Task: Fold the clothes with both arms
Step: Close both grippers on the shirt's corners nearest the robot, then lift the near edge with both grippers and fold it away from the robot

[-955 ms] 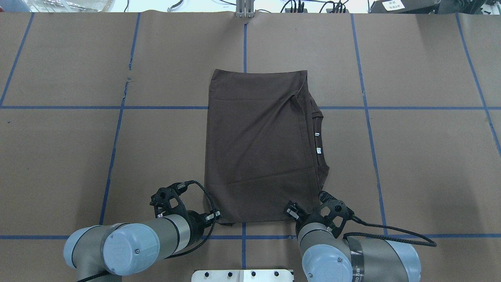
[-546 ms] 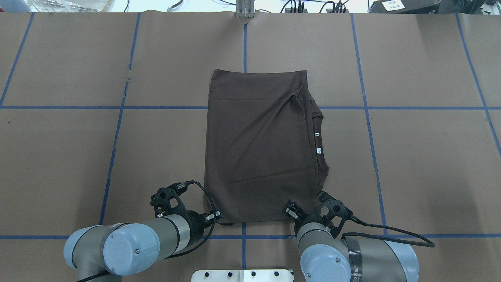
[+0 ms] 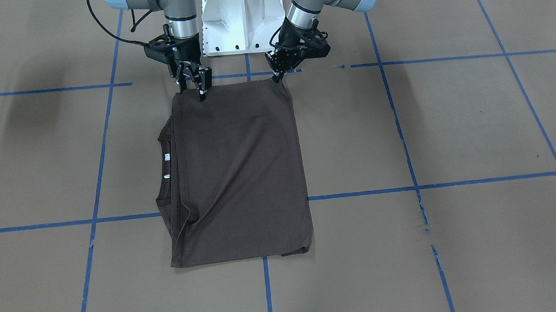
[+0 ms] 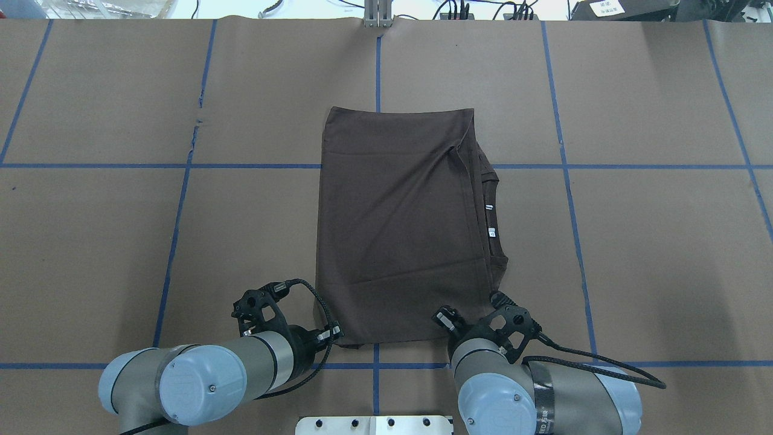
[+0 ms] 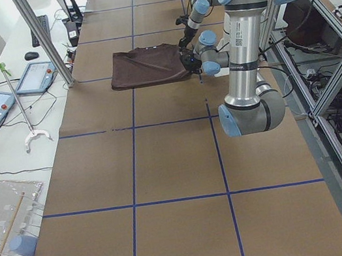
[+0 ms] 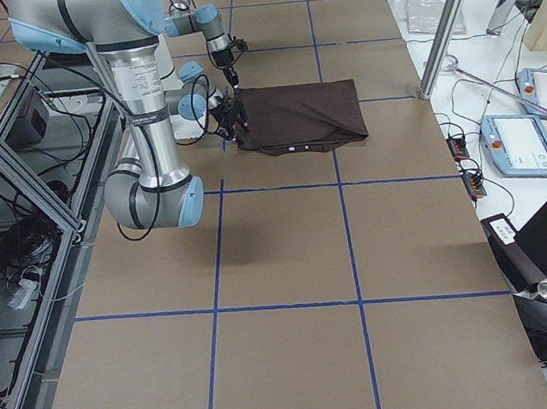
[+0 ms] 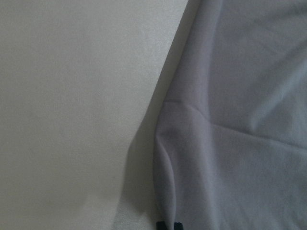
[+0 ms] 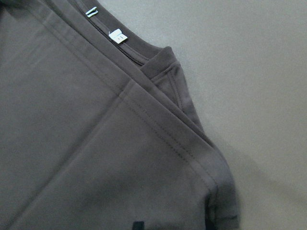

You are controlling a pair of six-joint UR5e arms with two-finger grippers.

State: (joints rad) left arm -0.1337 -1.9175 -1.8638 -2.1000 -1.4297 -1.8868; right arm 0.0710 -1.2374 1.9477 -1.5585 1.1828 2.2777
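Straight out from the white pedestal base (image 4: 374,425), on the brown paper-covered table (image 4: 634,241), lies one dark brown T-shirt (image 4: 398,229), folded into a tidy rectangle. Its long axis runs directly away from the pedestal, with a short edge nearest it. The top layer lies flat, with a few shallow creases. The ribbed collar (image 4: 494,241) peeks out along the long side on the robot's right, so the neck opening faces that way. Two white neck tags (image 4: 490,208) sit on that strip, one farther from the pedestal than the other; their print is too small to read.

Two arms reach out from the pedestal, one on each side. The left arm (image 4: 211,374) brings the left tool (image 3: 276,78) down to the shirt corner nearest the pedestal on the robot's left. Its fingers are pressed close together and appear to be pinching the fabric edge, though the left wrist view is washed out and shows only two dark tips at its bottom edge. The right arm (image 4: 543,399) holds the right tool (image 3: 192,93) over the other near corner, its fingers spread apart and their tips down at the cloth.

From overhead both tools' fingertips show at the cloth's near edge. The front view cuts off both arms above the elbows. In both side views the tools are too small to judge.
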